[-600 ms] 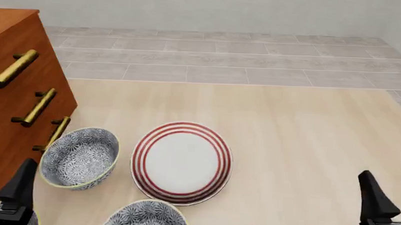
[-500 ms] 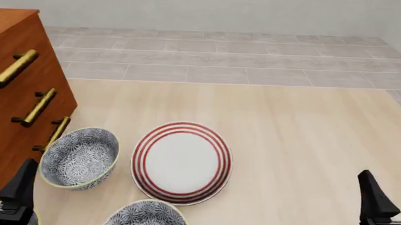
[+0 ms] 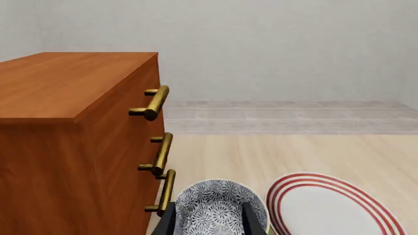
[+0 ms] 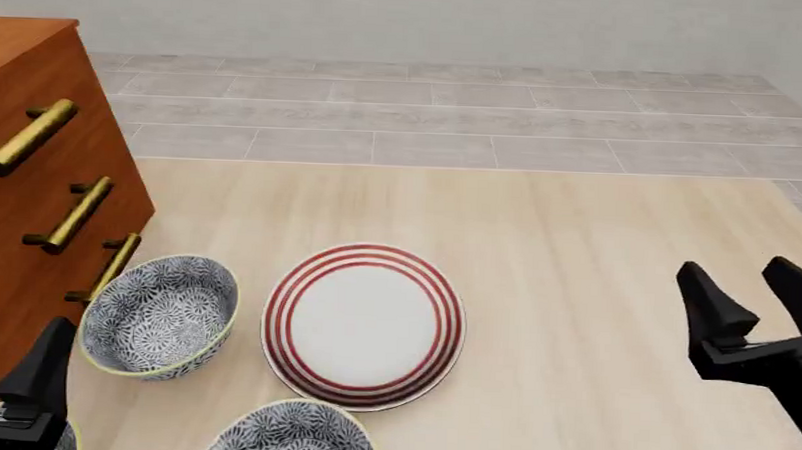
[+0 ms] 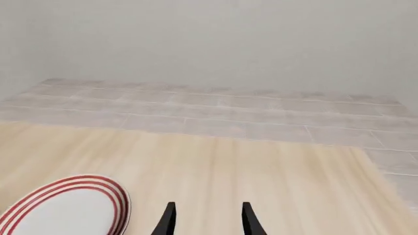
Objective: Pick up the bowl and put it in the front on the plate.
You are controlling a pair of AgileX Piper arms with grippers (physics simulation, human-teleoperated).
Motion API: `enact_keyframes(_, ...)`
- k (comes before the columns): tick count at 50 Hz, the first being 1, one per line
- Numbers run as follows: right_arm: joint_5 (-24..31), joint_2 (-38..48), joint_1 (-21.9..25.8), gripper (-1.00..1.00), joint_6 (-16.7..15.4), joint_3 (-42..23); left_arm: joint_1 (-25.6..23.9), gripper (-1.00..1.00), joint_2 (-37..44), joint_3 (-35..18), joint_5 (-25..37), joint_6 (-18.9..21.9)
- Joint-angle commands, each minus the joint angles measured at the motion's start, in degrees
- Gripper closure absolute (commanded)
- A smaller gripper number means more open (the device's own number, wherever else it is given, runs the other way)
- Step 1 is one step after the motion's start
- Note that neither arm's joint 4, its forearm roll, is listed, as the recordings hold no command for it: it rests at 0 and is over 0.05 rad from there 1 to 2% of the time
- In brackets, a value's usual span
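The bowl [image 4: 291,433] meant for moving sits at the near edge of the worktop [image 4: 573,271], just in front of the plate [image 4: 362,326] — half cut off by the frame. The left hand [image 4: 28,392] is the closer one (both fingers show, standing apart). The right hand [image 4: 752,307], fingers apart and empty, hangs well off to the right.

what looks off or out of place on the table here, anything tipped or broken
Nothing stands out. The plate lies flat and bare, the bowls beside it sit upright and whole, and the cabinet drawers are shut. Both grippers, left and right, are open and hold nothing.
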Motion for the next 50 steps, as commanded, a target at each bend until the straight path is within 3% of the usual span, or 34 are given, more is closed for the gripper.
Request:
enact_keyframes(1, -2.8, 13.0, 5.1, -1.00, 2.5, -7.8, 0.0, -1.00, 0.0, 0.0, 0.0, 0.0)
enact_keyframes(10, -0.2, 18.5, 8.8, -1.00, 1.7, -13.8, 0.0, -1.00, 0.0, 0.0, 0.0, 0.0)
enact_keyframes(18, 1.4, 24.0, 12.1, -1.00, 5.5, -18.6, 0.0, -1.00, 0.0, 0.0, 0.0, 0.0)
enact_keyframes(24, 3.3, 27.9, 15.0, -1.00, 3.6, -22.2, 0.0, -1.00, 0.0, 0.0, 0.0, 0.0)
enact_keyframes(32, 5.3, 32.3, 17.6, -1.00, 4.0, -25.8, 0.0, -1.00, 0.0, 0.0, 0.0, 0.0)
enact_keyframes(35, 5.5, 33.5, 19.2, -1.00, 1.7, -27.2, 0.0, -1.00, 0.0, 0.0, 0.0, 0.0)
enact_keyframes(50, 7.7, 40.2, 24.5, -1.00, 2.0, -34.7, 0.0, -1.00, 0.0, 0.0, 0.0, 0.0)
